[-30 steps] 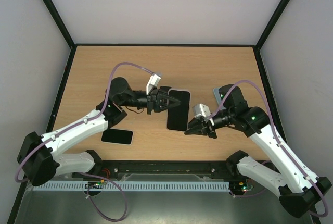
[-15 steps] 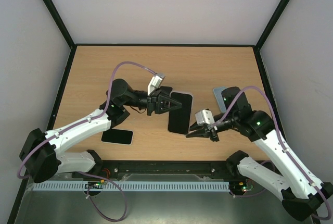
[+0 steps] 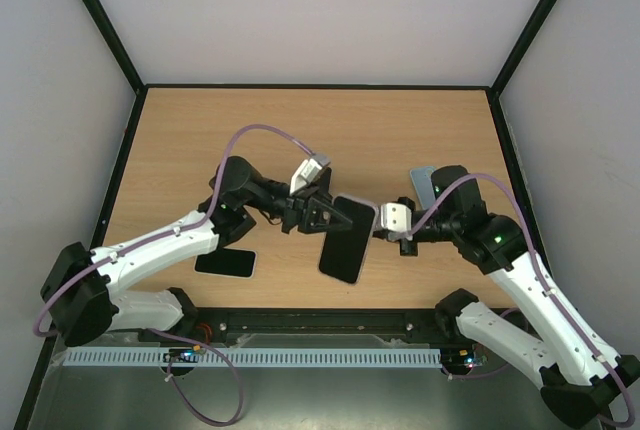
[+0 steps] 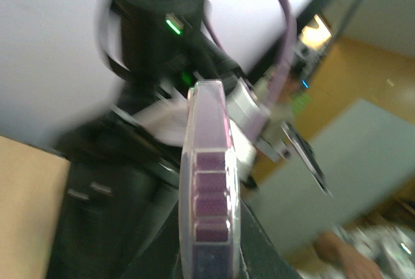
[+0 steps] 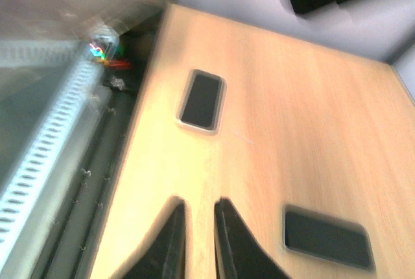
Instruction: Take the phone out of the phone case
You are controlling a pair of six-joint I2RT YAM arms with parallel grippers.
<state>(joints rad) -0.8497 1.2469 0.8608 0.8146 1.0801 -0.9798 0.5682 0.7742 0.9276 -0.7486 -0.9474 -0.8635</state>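
Over the wooden table [image 3: 200,140], the left gripper [image 3: 328,216] is clamped on the upper corner of the phone [image 3: 350,242], held dark screen up near the front middle. The phone is not yet out of its phone case [image 4: 211,162], a clear, purple-tinged shell that the left wrist camera catches edge-on in the middle of its view. We can read no brand or lettering on either, as both wrist views are blurred.

The right gripper [image 5: 198,211] hangs just beside the phone's right edge. Its fingers are a narrow slit apart, and we see only bare wood between them.

A second phone [image 3: 226,263] lies flat near the front edge, beside the left arm. A grey-blue slab [image 3: 421,186] lies behind the right arm, partly hidden by it, and we cannot tell what it is. In the right wrist view a pale-rimmed dark slab [image 5: 327,238] shows close by, too blurred for us to identify.

A purple cable [image 3: 262,130] loops over the left arm. A green light [image 4: 173,26] glows on the right arm, which crowds the background behind the case. A white cable track [image 3: 300,358] runs in front of the bases.
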